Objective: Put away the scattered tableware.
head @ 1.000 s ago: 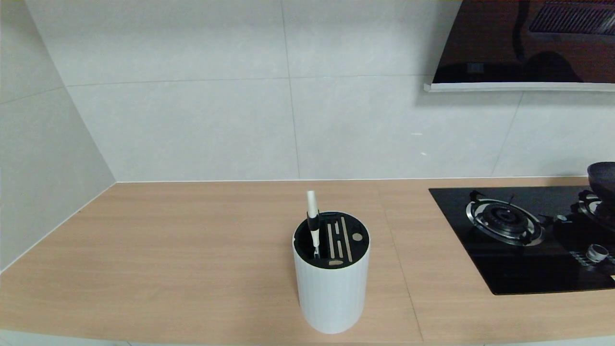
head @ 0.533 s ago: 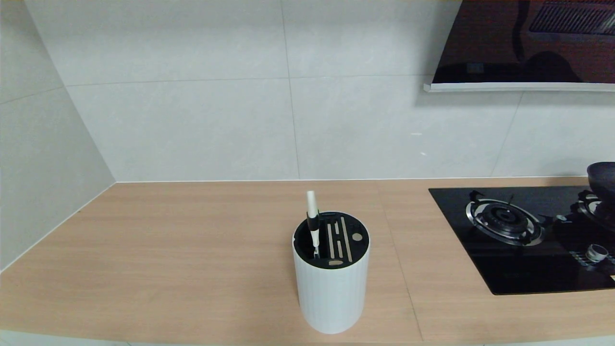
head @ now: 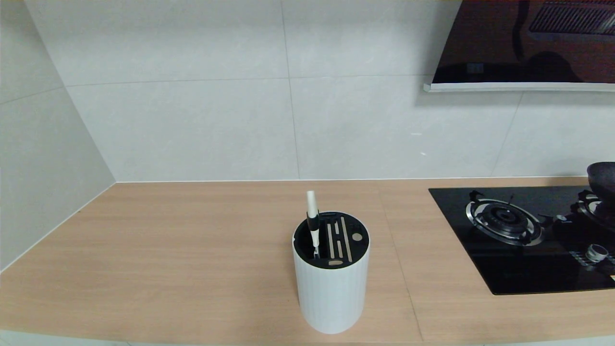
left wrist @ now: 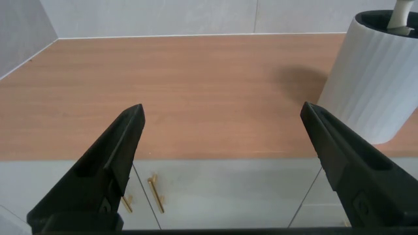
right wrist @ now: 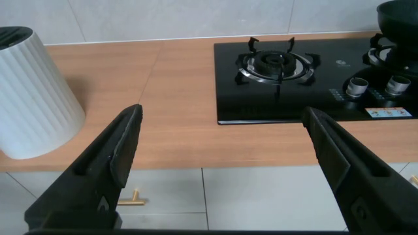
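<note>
Left gripper: jaws wide apart, holding nothing, in front of the worktop's front edge and lower than its surface.
Worktop: light wooden worktop, meeting the tiled wall at its back edge.
Holder: white ribbed round utensil holder with a black slotted top, near the middle of the front edge.
Task's thing: a utensil with a white handle and a black band, in the left part of the holder's top, with its long axis upright and the handle up.
Hob: black glass gas hob at the right end.
Right gripper: jaws wide apart, also in front of the front edge.
Key relation: the holder stands between the two grippers, beyond and above them. I cannot tell which arm is nearer.
Judgement: this piece seems already put away.
</note>
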You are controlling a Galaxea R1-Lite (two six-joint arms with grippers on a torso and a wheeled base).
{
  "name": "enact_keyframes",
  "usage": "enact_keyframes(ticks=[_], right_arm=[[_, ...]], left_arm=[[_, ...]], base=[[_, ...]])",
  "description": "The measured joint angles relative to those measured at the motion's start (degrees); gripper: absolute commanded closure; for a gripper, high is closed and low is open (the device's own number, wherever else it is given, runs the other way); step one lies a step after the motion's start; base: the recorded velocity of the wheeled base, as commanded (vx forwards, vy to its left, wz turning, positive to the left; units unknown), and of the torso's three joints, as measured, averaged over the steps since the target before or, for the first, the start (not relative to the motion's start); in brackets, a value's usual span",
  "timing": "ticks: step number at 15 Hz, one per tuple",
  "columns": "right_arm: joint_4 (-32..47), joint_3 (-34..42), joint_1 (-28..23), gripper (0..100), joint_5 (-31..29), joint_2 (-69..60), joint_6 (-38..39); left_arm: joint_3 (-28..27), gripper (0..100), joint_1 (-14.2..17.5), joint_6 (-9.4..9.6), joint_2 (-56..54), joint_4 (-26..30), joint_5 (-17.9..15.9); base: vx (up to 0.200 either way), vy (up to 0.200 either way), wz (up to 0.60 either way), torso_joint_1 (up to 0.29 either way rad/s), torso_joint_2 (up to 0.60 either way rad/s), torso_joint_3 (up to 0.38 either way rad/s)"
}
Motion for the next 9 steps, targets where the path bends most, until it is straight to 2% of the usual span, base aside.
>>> enact_keyframes(ticks=[9], right_arm=[[-0.01, 0.0, 0.02, 0, 0.0, 0.0, 0.17]], left_arm=[[0.0, 0, 0.0, 0.0, -0.02, 0.0, 0.02]], base=[[0.0, 0.0, 0.0, 0.0, 0.0, 0.0]])
